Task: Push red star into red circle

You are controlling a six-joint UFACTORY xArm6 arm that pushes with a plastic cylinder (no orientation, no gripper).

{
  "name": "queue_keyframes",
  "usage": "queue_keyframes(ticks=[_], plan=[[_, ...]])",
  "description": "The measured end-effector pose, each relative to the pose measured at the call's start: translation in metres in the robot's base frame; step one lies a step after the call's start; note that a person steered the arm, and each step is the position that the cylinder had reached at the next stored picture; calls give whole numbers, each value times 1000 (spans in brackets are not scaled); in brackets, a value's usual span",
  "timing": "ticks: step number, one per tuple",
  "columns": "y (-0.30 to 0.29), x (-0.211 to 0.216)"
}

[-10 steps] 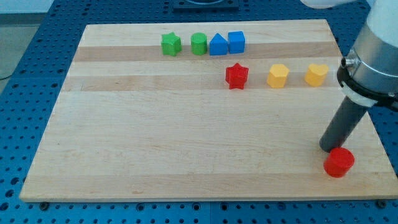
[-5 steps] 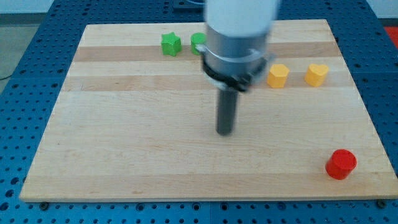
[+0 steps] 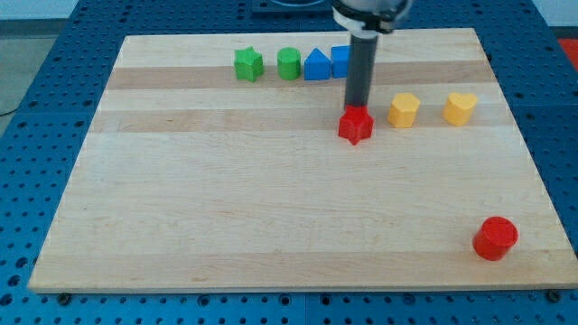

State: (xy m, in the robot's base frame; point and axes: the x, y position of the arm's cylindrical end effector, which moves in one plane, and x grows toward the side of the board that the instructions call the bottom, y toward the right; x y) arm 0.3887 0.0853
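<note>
Camera view, wooden desk [image 3: 226,208] on a blue perforated base: my tip [image 3: 356,107] stands at the far edge of the red star [image 3: 356,125], touching or all but touching it, the dark rod rising straight up and out of the top of the frame. No fingers are fitted to this arm, so there is nothing spread or pinching to report; the rod simply ends at the tip.

Red star sits right of centre, toward the far half of the desk. Its target, the red circle [image 3: 495,238], lies well apart from it in the near right corner, close to the desk's edge.

Just to the right of the star, in the same line, come two yellow blocks: a yellow hexagon-like block [image 3: 404,109] near the star and a second yellow block [image 3: 460,107] further right, its shape hard to make out.

Along the far side runs a row of four: a green star [image 3: 248,64] at the left, a green rounded block [image 3: 288,63], a blue house-shaped block [image 3: 316,65], and a blue block [image 3: 340,60] partly hidden behind the rod.
</note>
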Motion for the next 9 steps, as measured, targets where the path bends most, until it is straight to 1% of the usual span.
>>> queue_keyframes(ticks=[1,2,3,4,5,6,8,9], plan=[[3,32],[-4,50],[-35,24],[-44,40],[-36,83],[-15,100],[74,114],[90,133]])
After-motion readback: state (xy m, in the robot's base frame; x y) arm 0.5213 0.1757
